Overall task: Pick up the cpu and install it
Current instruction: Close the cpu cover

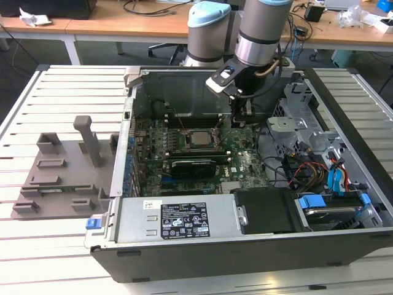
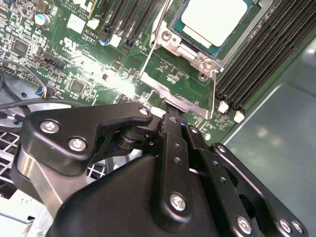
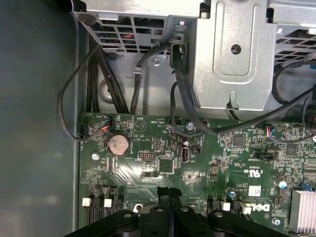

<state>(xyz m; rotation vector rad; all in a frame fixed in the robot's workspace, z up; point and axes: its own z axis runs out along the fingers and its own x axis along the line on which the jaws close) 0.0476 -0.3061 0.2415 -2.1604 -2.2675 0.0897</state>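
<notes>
The cpu [image 1: 199,138] lies flat in the motherboard socket inside the open computer case [image 1: 245,246], its silvery top facing up. In the second wrist view the cpu [image 2: 213,19] sits within the metal socket frame [image 2: 190,54], with thin wire levers along the frame's sides. My gripper [image 1: 241,123] hangs over the board just to the exterior view's right of the socket. Its black fingers are shut together with nothing visible between them, and the tips of the gripper [image 2: 167,112] rest close to the frame's edge. In the first wrist view the gripper [image 3: 169,193] is above the green board.
A grey plastic tray [image 1: 61,178] with slots and an upright post lies on the slatted table at the exterior view's left. Memory slots [image 2: 261,54] flank the socket. A metal drive cage [image 3: 232,54], black cables [image 3: 98,74] and blue-tabbed drives [image 1: 327,209] crowd the case's other side.
</notes>
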